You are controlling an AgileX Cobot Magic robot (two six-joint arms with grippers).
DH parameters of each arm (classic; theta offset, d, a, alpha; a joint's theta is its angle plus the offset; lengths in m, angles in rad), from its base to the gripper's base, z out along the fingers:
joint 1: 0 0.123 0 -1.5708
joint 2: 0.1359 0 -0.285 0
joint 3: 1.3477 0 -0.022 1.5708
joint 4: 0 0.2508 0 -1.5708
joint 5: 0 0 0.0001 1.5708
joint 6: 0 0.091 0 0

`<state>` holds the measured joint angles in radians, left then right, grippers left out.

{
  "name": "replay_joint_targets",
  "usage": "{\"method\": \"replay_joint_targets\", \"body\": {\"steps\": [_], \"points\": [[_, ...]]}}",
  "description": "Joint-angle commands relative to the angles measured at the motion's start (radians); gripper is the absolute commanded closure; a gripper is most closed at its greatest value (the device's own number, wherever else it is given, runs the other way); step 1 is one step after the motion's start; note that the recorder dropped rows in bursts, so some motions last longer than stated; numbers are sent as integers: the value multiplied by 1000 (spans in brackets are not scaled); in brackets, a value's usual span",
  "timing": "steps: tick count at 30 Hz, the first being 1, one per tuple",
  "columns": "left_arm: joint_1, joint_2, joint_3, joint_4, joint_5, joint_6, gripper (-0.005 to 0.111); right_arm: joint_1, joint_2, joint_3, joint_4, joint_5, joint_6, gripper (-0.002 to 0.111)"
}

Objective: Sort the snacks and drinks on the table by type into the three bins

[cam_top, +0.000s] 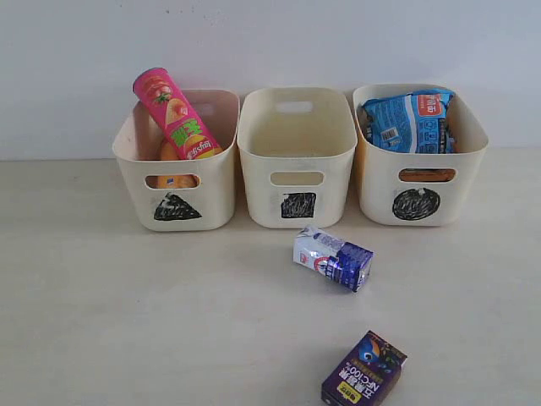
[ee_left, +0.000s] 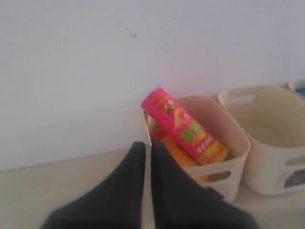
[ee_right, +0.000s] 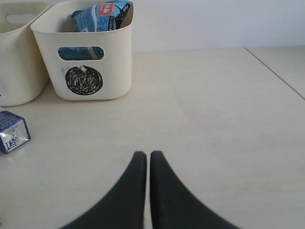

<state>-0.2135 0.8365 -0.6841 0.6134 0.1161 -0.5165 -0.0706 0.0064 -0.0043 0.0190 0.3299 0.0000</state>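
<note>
Three cream bins stand in a row by the wall. The triangle bin (cam_top: 215, 182) holds the pink-and-green chip tube (cam_top: 175, 115) leaning upright over a yellow tube (cam_top: 169, 152). The square bin (cam_top: 334, 182) shows nothing inside. In the circle bin (cam_top: 465, 182) lies the blue noodle packet (cam_top: 410, 121) on an orange-brown one (cam_top: 427, 176). Two drink cartons lie on the table: white-and-blue (cam_top: 332, 257) in front of the square bin, dark purple (cam_top: 364, 370) nearer the front edge. My left gripper (ee_left: 148, 145) is shut and empty, high above the table. My right gripper (ee_right: 147, 155) is shut and empty over bare table.
A white wall runs right behind the bins. In the right wrist view a table seam or edge (ee_right: 276, 71) runs to the right of the circle bin (ee_right: 119, 71). Neither arm shows in the exterior view.
</note>
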Motion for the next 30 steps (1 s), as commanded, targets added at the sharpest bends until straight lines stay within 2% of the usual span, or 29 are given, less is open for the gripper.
{"method": "replay_joint_targets", "body": {"steps": [1, 7, 14, 21, 26, 30], "points": [[-127, 71, -51, -29, 165, 99, 103, 2, -6, 4, 2, -4, 0, 109], [-252, 179, -152, -267, 360, 389, 103, 2, -6, 4, 2, -4, 0, 109], [-355, 300, -221, -512, 465, 616, 103, 2, -6, 4, 2, -4, 0, 109], [-506, 481, -283, -533, 550, 618, 103, 2, -6, 4, 2, -4, 0, 109], [-587, 613, -349, -554, 536, 599, 103, 2, -6, 4, 2, -4, 0, 109], [-623, 726, -418, -556, 553, 588, 103, 2, -6, 4, -4, -6, 0, 109]]}}
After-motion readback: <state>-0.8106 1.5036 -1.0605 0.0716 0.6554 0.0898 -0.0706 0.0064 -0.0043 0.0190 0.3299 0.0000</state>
